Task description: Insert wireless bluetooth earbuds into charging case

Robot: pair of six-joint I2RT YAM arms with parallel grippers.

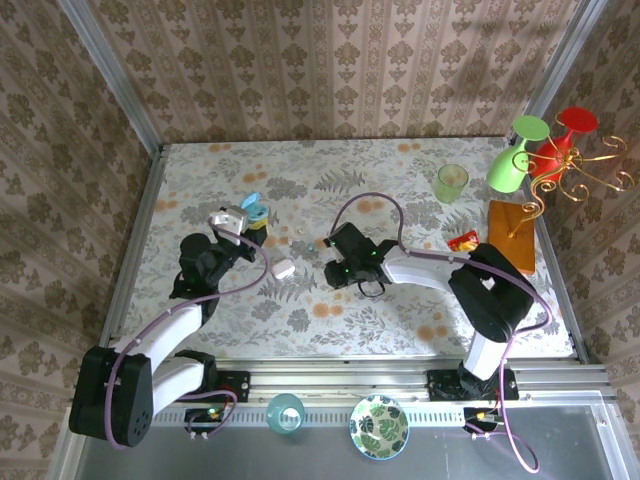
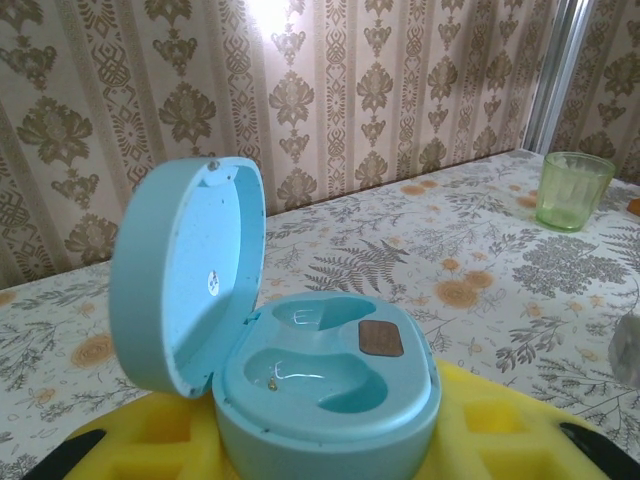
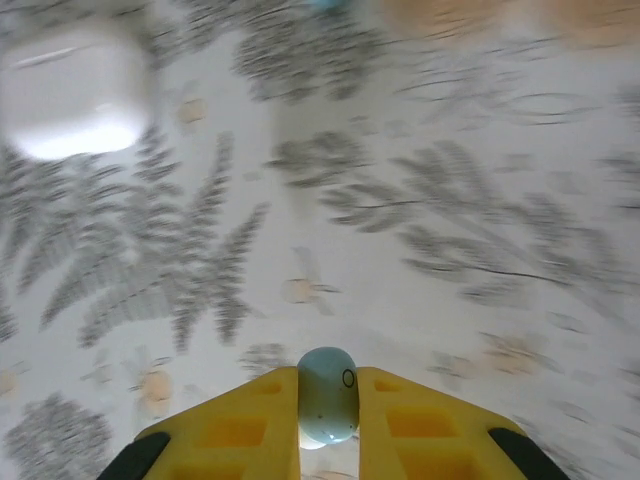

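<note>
The charging case (image 2: 330,380) is pale teal with its hinged lid (image 2: 185,275) standing open. Both of its earbud wells are empty. My left gripper (image 2: 330,445) is shut on the case's base between yellow pads, and in the top view the case (image 1: 251,203) sits at the left-centre of the table. My right gripper (image 3: 328,385) is shut on one pale blue earbud (image 3: 327,398), held just above the tablecloth. In the top view the right gripper (image 1: 337,248) is mid-table, to the right of the case.
A white rounded case (image 1: 283,268) lies on the cloth between the grippers, blurred at the upper left of the right wrist view (image 3: 70,95). A green cup (image 1: 451,182), stemmed glasses (image 1: 520,150), a gold stand and an orange board (image 1: 512,232) crowd the right side.
</note>
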